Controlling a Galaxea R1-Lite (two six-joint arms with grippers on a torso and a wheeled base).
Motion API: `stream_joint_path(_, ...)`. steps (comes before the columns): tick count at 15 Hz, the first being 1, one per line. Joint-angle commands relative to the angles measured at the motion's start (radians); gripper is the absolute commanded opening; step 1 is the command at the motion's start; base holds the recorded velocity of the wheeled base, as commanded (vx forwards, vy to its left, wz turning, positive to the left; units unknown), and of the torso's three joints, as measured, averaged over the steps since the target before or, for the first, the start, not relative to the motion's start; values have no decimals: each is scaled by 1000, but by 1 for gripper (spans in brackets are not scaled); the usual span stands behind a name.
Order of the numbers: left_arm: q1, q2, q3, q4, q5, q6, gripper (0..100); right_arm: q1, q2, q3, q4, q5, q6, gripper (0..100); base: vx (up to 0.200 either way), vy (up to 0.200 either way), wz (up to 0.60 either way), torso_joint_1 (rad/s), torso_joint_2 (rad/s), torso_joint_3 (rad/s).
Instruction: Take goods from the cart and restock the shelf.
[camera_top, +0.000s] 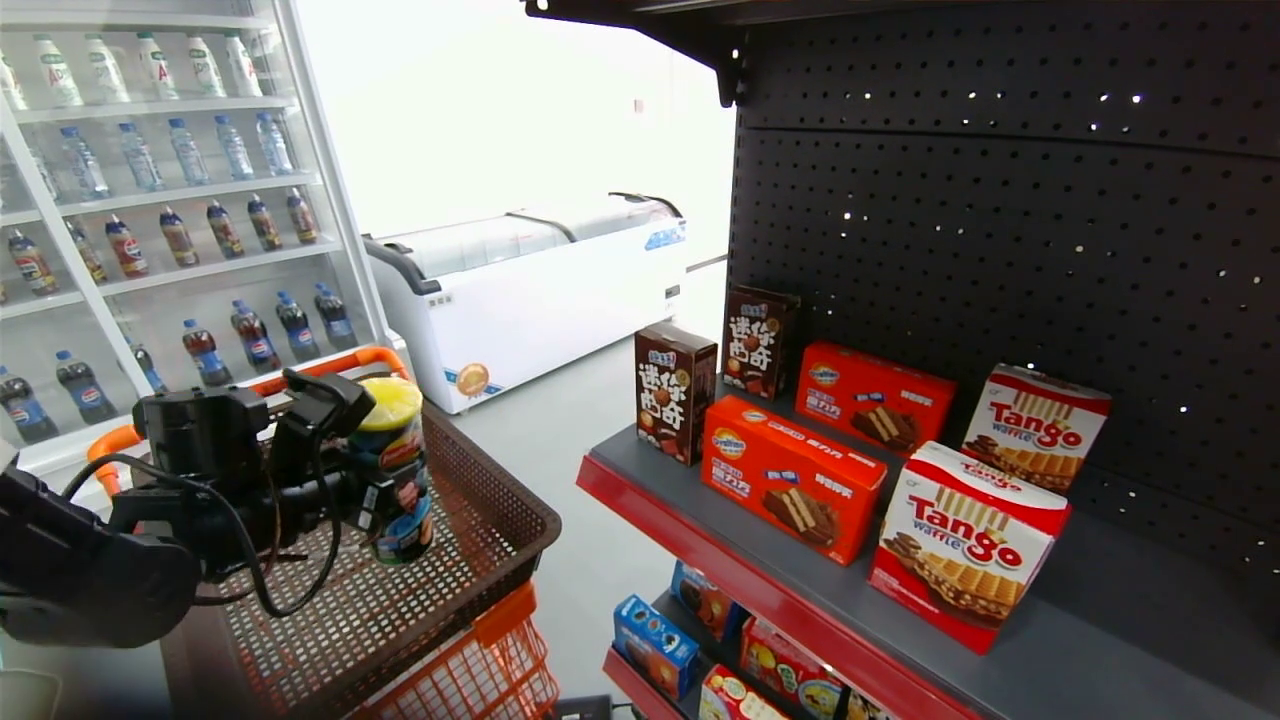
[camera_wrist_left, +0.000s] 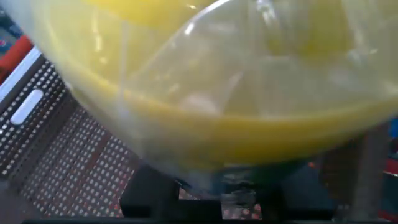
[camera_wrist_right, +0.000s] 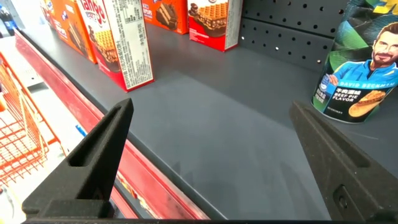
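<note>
My left gripper is shut on a tall snack can with a yellow plastic lid, holding it upright above the brown mesh cart basket. The left wrist view has that yellow lid right up close, with cart mesh behind it. My right gripper is open and hovers over a bare stretch of the grey shelf. A green can stands on this shelf by the pegboard. The shelf has a red front edge.
Brown, orange and red-white snack boxes stand in rows on the shelf, with bare board to their right. An orange lower basket hangs under the cart. A drinks fridge and chest freezer stand behind.
</note>
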Motion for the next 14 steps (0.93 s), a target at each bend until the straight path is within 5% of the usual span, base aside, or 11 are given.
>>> stream_joint_path(1, -91, -125, -55, 78, 0, -43, 0, 0, 0, 0, 0, 0, 0, 100, 0, 0, 0, 0, 0, 0)
stream_joint_path(3, -174, -212, -101, 210, -5, -111, 0, 0, 0, 0, 0, 0, 0, 100, 0, 0, 0, 0, 0, 0)
stream_joint_path(4, -180, -246, -115, 276, -6, -117, 0, 0, 0, 0, 0, 0, 0, 100, 0, 0, 0, 0, 0, 0)
stream_joint_path(7, -178, -363, -162, 458, -129, -138, 0, 0, 0, 0, 0, 0, 0, 100, 0, 0, 0, 0, 0, 0)
stream_joint_path(8, -182, -400, -196, 529, -137, -175, 0, 0, 0, 0, 0, 0, 0, 100, 0, 0, 0, 0, 0, 0)
stream_joint_path(14, -225, -490, -216, 546, -141, -194, 0, 0, 0, 0, 0, 0, 0, 100, 0, 0, 0, 0, 0, 0)
